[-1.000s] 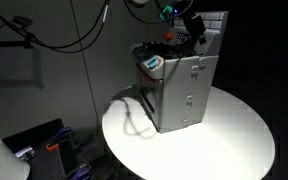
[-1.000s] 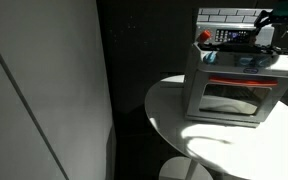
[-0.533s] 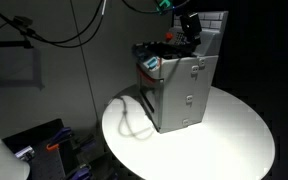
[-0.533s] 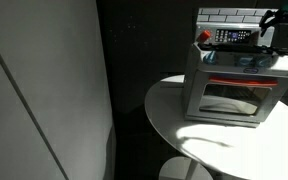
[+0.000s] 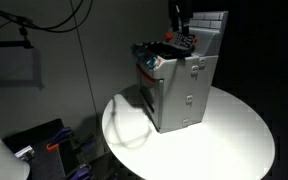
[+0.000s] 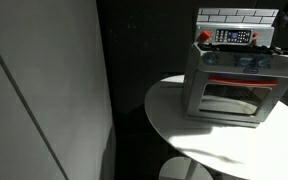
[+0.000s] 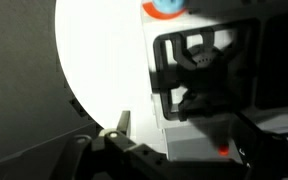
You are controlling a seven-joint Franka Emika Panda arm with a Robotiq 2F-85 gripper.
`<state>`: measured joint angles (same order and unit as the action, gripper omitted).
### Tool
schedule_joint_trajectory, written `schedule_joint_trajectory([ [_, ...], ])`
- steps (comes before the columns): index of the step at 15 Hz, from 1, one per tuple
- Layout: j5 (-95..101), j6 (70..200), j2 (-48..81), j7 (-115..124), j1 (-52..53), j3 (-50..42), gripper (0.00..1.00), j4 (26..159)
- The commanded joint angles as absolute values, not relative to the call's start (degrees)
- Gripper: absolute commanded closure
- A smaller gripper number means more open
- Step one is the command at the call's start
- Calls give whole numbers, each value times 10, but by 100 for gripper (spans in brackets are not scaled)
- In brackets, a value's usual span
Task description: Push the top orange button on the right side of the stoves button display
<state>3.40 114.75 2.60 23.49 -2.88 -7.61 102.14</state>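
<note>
A: Stove, appearance?

B: Small grey boxy toy stove, standing on the round white tabletop. A white tiled back wall rose behind its top. A black burner grate lay on top, plain in the wrist view. The small dark upright button display stood at the foot of the tiles, dotted with tiny orange-red and white buttons. The single buttons were too small to tell apart.

A: And against the pincer?

B: The dark pincer hung above the stove's top, at the upper edge of an exterior view. It was to the right of the display and apart from it, with no contact seen. Could not tell whether its fingers were spread or pressed together. The wrist view gave only dim parts along its lower edge.

A: Anything holding anything?

B: The oven door with a glass window was closed on the stove's front, and the inside was too dim to read. A round orange-and-blue piece sat at the stove's edge in the wrist view.
</note>
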Motion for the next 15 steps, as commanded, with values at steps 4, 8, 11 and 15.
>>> schedule_joint_trajectory([
  [4, 25, 1025, -76, 132, -49, -72, 0, 1089],
  [8, 28, 985, -119, 103, -55, -73, 0, 1126],
  [11, 30, 972, -141, 86, -57, -73, 0, 1150],
  [15, 30, 979, -132, 94, -58, -69, 0, 1147],
])
